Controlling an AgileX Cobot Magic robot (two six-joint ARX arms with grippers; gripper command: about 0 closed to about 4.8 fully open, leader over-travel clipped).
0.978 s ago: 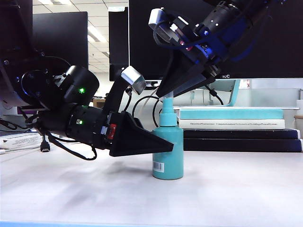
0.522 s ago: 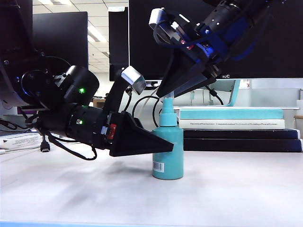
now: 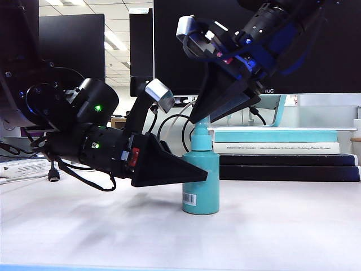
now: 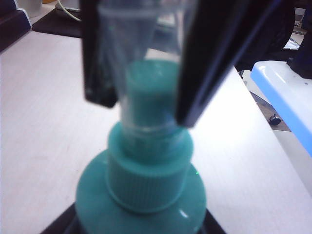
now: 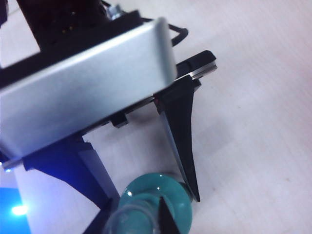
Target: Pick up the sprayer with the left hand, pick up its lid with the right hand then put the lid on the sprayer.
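Observation:
The teal sprayer stands upright on the pale table, its white barcode label low on the body. My left gripper comes in from the left and is shut on the sprayer's body. My right gripper reaches down from the upper right and is shut on the clear lid. The lid sits over the teal nozzle, its rim just above the ribbed collar. In the right wrist view the lid hangs directly over the sprayer. In the exterior view the lid is hidden behind the right fingers.
A stack of books lies at the back right behind the sprayer. Dark monitors line the back, with cables at the far left. A white object with a blue edge shows in the left wrist view.
My right gripper's fingertips have dipped a little lower over the nozzle with the lid. The sprayer and my left gripper have not moved.

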